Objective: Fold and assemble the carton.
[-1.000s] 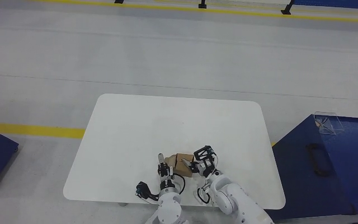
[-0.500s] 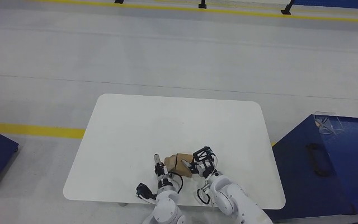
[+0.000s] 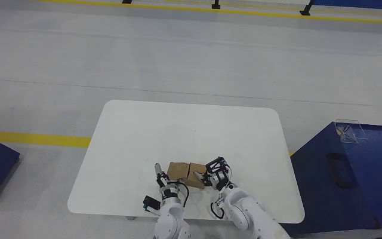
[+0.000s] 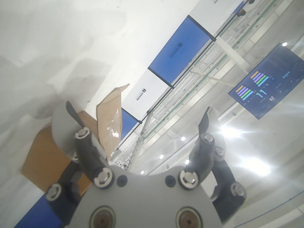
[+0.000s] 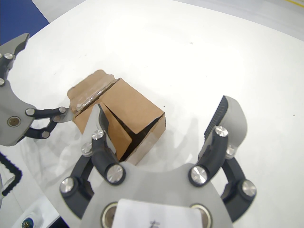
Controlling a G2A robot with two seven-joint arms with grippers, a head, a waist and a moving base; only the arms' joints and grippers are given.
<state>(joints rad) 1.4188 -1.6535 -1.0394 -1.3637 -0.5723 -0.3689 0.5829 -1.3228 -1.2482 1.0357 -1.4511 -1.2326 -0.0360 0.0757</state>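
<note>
The carton [image 3: 182, 170] lies by the middle of the desk's [image 3: 179, 125] near edge. The right wrist view shows its open end and a taped flap [image 5: 85, 88] touching the left gripper [image 3: 159, 171]. That and the right gripper [image 5: 161, 106] stand spread, empty. The left gripper has shifted toward the left edge, the flap now unfolded.

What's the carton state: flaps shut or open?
Not shut: the carton shows dark gaps between its near-end flaps, and a taped flap sticks out at the other end.
</note>
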